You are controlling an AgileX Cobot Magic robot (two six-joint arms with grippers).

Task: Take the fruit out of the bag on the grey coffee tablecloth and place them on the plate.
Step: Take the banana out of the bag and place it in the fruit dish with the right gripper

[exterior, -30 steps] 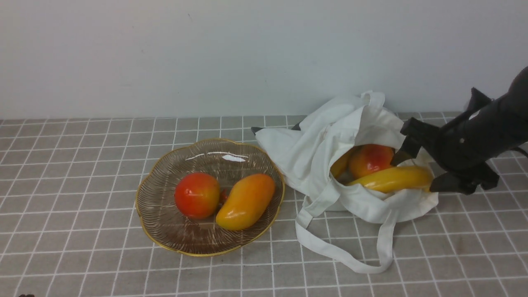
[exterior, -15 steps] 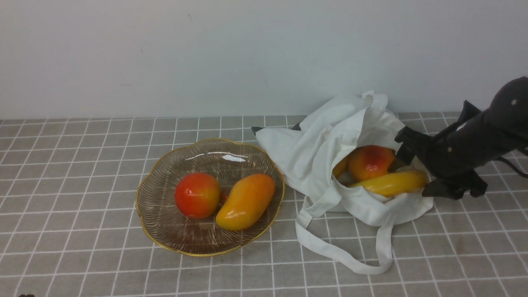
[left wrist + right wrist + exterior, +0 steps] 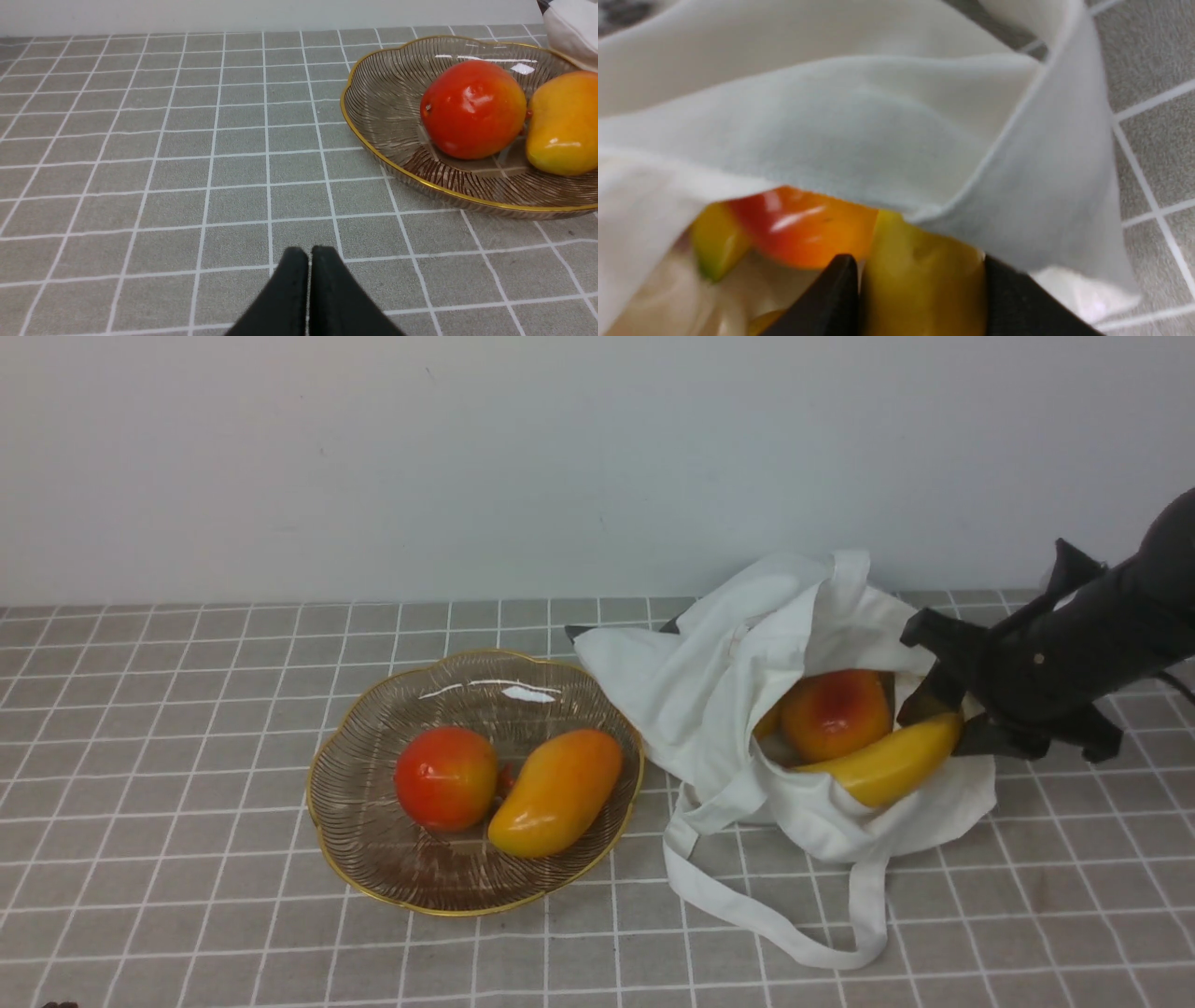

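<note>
The right gripper (image 3: 924,298) is clamped on one end of the long yellow glossy banana (image 3: 882,767), with a black finger (image 3: 840,289) on each side, inside the mouth of the soft white cloth bag (image 3: 709,681). The banana is tilted, gripped end higher, and its lower side is hidden by the bag's front edge. A fold of cloth is draped close over the fingers in the right wrist view. The round red-orange fruit in the bag (image 3: 834,712) is pressed against the banana. A yellow-orange piece (image 3: 767,721) is barely seen beside it. The bag's long strap (image 3: 775,933) is looped on the grey-brown gridded tablecloth (image 3: 187,709). Just beside the bag, the ribbed brownish glass plate with gold rim (image 3: 316,784) is loaded with a round red-orange fruit on the plate (image 3: 446,777) and an orange-yellow mango-shaped fruit (image 3: 557,791); they are touching. The left gripper (image 3: 309,254) is seen with fingers pressed together, nothing between them, low over the tablecloth near the plate.
</note>
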